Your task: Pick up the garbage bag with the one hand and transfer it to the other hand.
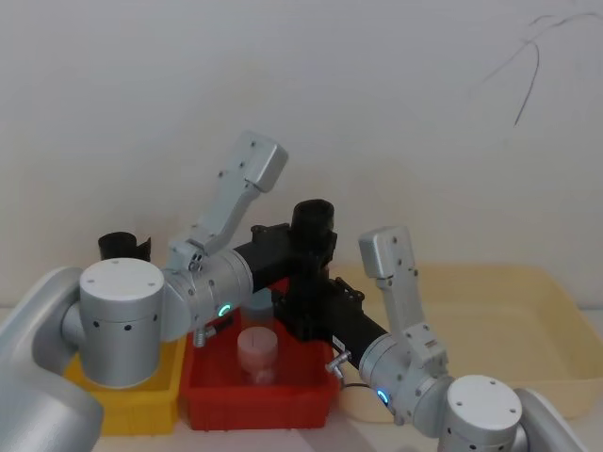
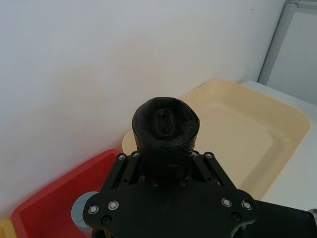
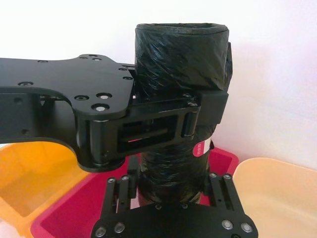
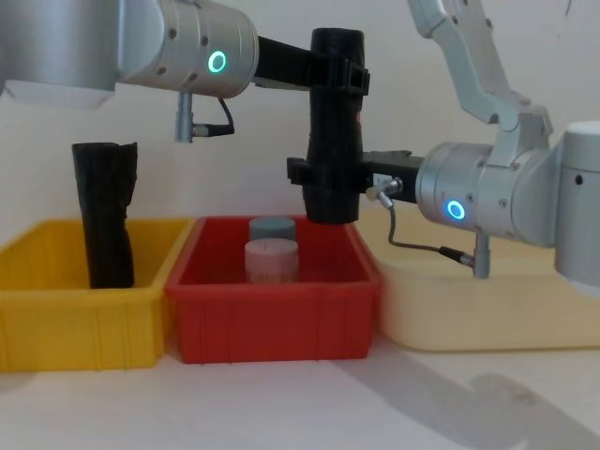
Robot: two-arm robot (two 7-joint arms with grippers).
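Note:
The garbage bag (image 4: pixel 336 122), a wrinkled black upright roll, hangs in the air above the red bin (image 4: pixel 272 314). My left gripper (image 4: pixel 339 77), on the green-ringed wrist, is shut on the bag's upper part, just below its flat top (image 1: pixel 313 218). From the other side my right gripper (image 4: pixel 328 180), on the blue-ringed wrist, is shut on the lower part. In the right wrist view the right gripper's fingers (image 3: pixel 124 186) press both sides of the bag (image 3: pixel 178 54), below the left gripper (image 3: pixel 198 116). The left wrist view looks down on the bag's top (image 2: pixel 166 124).
A yellow bin (image 4: pixel 56 319) on the left holds another black roll (image 4: pixel 105 216) with a rumpled top. The red bin holds a pink cylinder (image 4: pixel 272 261) and a grey-blue one (image 4: pixel 272 228). A cream tray (image 4: pixel 469 323) lies to the right. A white wall stands close behind.

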